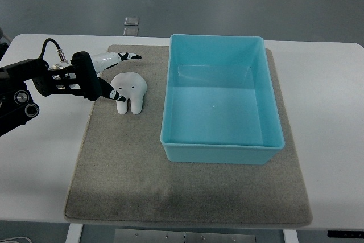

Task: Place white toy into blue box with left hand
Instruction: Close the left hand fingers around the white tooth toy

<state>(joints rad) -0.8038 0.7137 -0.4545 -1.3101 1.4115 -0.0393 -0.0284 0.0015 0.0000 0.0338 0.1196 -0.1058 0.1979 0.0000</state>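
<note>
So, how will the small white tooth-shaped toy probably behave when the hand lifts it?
The small white tooth-shaped toy looks smooth and rounded, so it may slip between the left hand fingers. It lies flat on the grey felt mat, so rolling seems unlikely. It keeps its shape, so it is probably stiff and light.

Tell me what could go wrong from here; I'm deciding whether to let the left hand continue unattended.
The left hand has its fingers spread around the white toy with no closed grip visible, so closing now might nudge the toy across the grey mat instead of seizing it. The blue box has raised walls; a low carry could knock the toy against the near-left wall. The toy's rounded, tooth-like shape may slip from a fingertip pinch.
</note>
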